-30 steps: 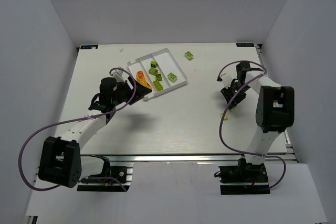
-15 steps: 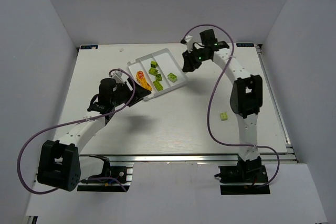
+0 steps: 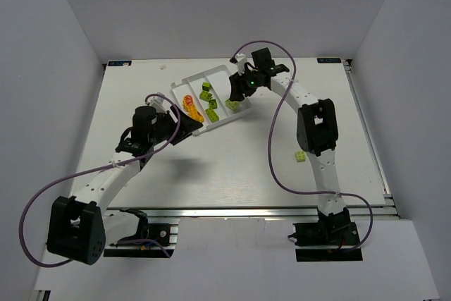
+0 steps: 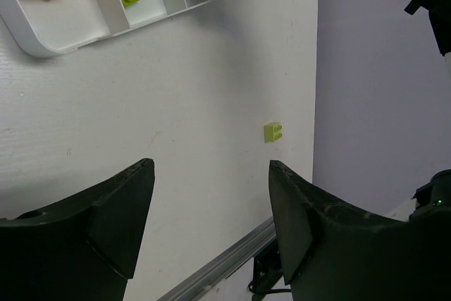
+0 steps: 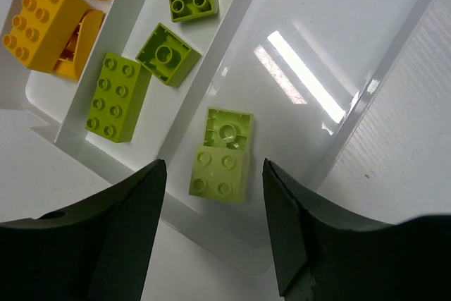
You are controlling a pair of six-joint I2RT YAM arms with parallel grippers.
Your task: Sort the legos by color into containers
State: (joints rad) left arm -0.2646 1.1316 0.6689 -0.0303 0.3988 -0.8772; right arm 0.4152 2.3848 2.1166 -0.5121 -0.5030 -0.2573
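The white tray lies at the back centre, its three containers side by side. Yellow and orange legos fill the left one, and four lime green bricks lie in the middle one. In the right one rest two green legos, one studs up and one upside down. My right gripper hovers open just above these two, holding nothing; from above, the right gripper is over the tray's right side. My left gripper is open and empty, and from above the left gripper sits at the tray's near corner.
One loose green lego lies on the table right of centre, also seen as a small brick past my left fingers. The right arm's cable loops over the table. White walls close in the sides and back.
The right arm swung from the table's right side to the back, then over the tray. Its jaws opened, and the green lego from the table's right side now lies in the right compartment. The left arm stayed put.
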